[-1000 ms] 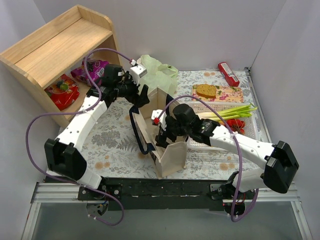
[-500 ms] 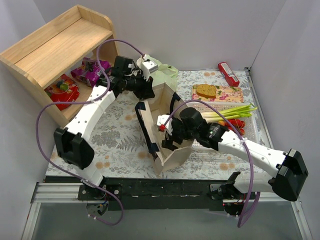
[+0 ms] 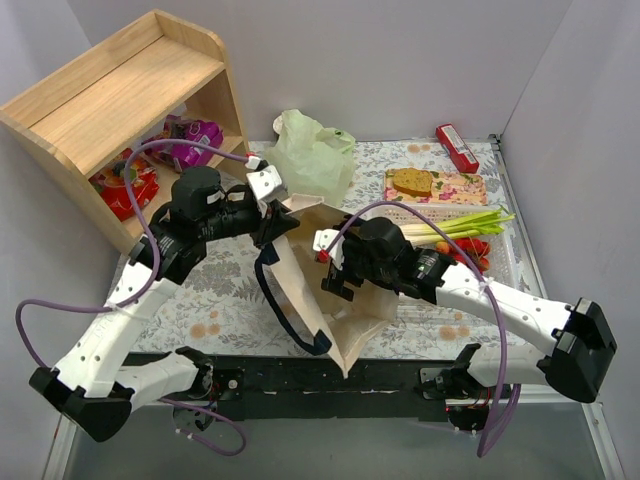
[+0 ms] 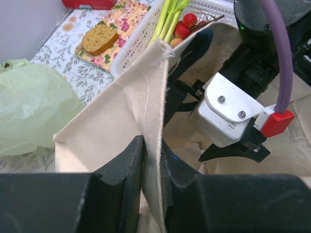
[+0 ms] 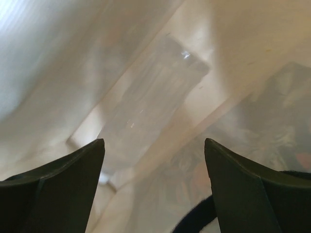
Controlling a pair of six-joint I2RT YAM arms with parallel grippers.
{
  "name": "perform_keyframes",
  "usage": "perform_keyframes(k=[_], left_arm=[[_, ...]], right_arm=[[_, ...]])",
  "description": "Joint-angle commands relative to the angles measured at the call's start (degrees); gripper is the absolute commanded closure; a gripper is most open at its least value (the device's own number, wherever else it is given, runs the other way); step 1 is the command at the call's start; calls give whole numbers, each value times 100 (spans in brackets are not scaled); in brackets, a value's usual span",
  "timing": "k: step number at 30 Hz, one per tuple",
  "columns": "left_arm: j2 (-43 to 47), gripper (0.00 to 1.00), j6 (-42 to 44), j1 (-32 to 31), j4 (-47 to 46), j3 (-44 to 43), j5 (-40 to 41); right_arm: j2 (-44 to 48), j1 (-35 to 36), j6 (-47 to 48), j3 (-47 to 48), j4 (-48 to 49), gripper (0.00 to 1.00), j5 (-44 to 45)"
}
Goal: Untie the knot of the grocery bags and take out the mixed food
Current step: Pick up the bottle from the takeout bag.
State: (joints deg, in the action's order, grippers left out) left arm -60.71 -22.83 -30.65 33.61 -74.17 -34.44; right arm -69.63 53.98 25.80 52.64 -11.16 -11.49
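The beige canvas tote (image 3: pixel 345 320) stands mid-table with its mouth pulled wide, its navy strap (image 3: pixel 285 315) hanging down the left side. My left gripper (image 3: pixel 283 222) is shut on the tote's rim, and the seam (image 4: pixel 156 97) runs up from between its fingers (image 4: pixel 151 145). My right gripper (image 3: pixel 340 285) reaches into the tote, open (image 5: pixel 153 141). Below it a clear bottle-like thing (image 5: pixel 150 97) lies against the canvas. The pale green plastic bag (image 3: pixel 312 155) sits behind the tote; its knot I cannot make out.
A white slotted basket (image 3: pixel 500 262) on the right holds green stalks (image 3: pixel 465 222) and tomatoes (image 4: pixel 187 25). A slice of brown bread (image 3: pixel 412 181) lies on a floral tray. A red packet (image 3: pixel 457 147) is at the back right. The wooden shelf (image 3: pixel 110 95) holds red and purple packets.
The left gripper shut on the tote's rim and pulled back toward the near left. The tote's mouth stretched wider and slid nearer. The right gripper stayed inside.
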Motion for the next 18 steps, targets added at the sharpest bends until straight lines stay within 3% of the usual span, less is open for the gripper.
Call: perform_keyframes(k=[1, 9, 13, 18], left_arm=[[50, 100, -336, -125, -222, 350, 24], [68, 100, -564, -125, -618, 764, 788], [68, 100, -687, -125, -671, 851, 1052], [77, 100, -714, -125, -750, 1010, 1457]], right_arm=[[-375, -10, -663, 114, 684, 12, 243], [-1517, 148, -1638, 176, 949, 17, 279], [-1844, 201, -1824, 88, 773, 13, -29], [-2519, 262, -1368, 317, 88, 6, -767]])
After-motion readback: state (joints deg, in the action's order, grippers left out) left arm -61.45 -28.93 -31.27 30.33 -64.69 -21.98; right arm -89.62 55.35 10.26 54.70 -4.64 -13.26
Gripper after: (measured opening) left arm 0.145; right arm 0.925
